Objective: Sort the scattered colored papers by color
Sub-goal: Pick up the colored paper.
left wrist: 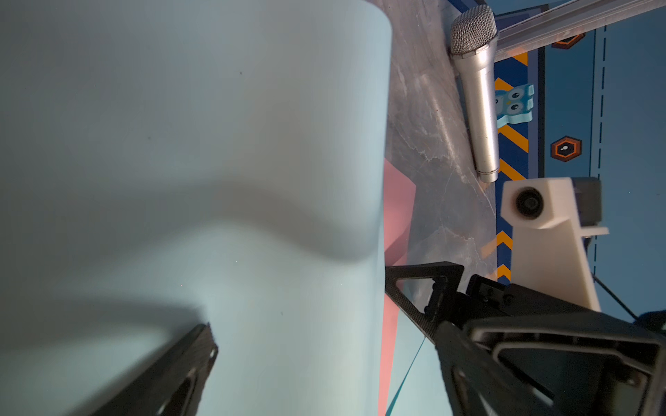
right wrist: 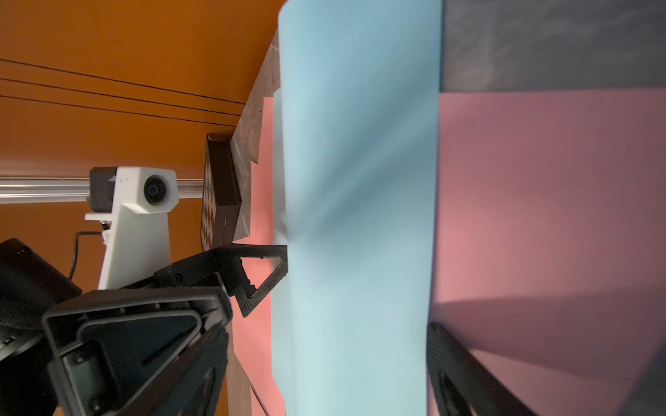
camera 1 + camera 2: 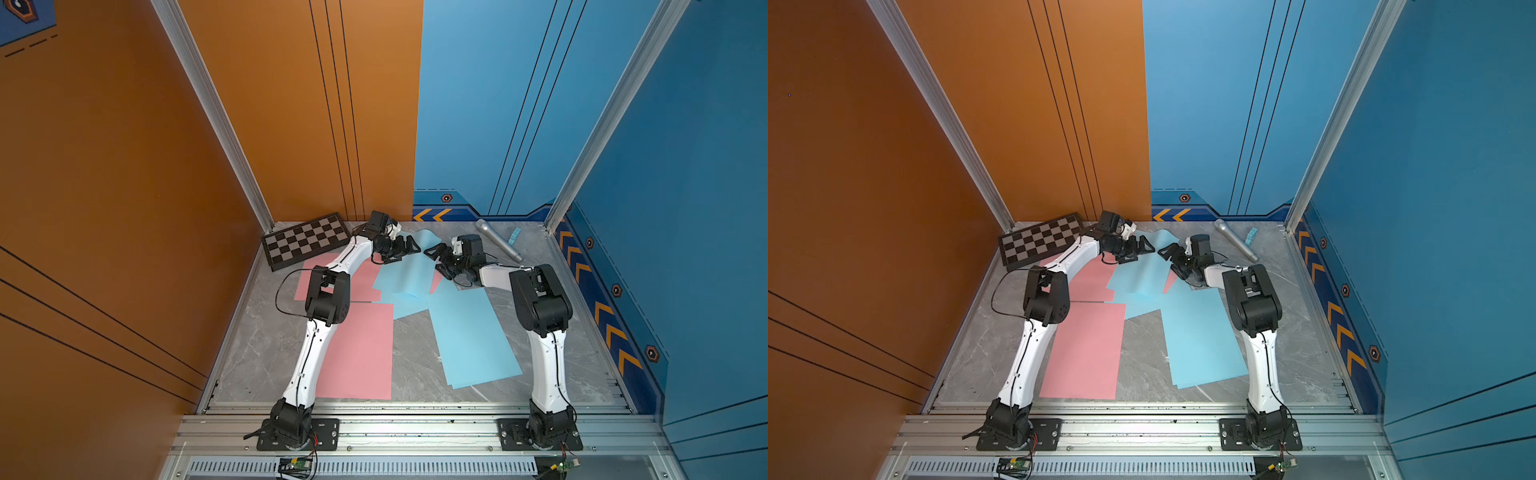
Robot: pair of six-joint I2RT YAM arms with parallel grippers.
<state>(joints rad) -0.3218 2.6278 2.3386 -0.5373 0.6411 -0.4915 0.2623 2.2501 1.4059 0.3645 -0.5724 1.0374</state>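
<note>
Pink papers, three in sight. A pink sheet [image 3: 363,286] lies just in front of the board [image 3: 305,243]. A second pink [image 3: 359,353] lies farther in front of the board, toward the arm bases. A pink sliver [image 3: 436,282] shows right of the board, mostly under blue.

Blue papers: a bowed sheet [image 3: 409,266] right of the board arches up off the bench [image 3: 257,332]. A flat blue [image 3: 409,307] pokes out under the bowed sheet's front edge. A blue pile [image 3: 473,336] lies well front-right of the board, showing two offset edges; you can't get an exact count there.

A mic [image 3: 498,241] lies far right of the board by the back wall, with a small blue block [image 3: 514,237] just beside it. The left arm crosses both nearer pinks and hides part of them.

The left gripper [image 3: 405,251] is at the bowed sheet's edge nearest the board. Its jaws are spread fully wide and clamp nothing, and a fingertip [image 2: 266,273] is over the sheet, inside that edge. The right gripper [image 3: 434,262] is at the opposite edge. Its jaws are also wide, with the sheet spanning the gap between them, and a fingertip [image 1: 414,281] touches the edge. No pinch shows.
</note>
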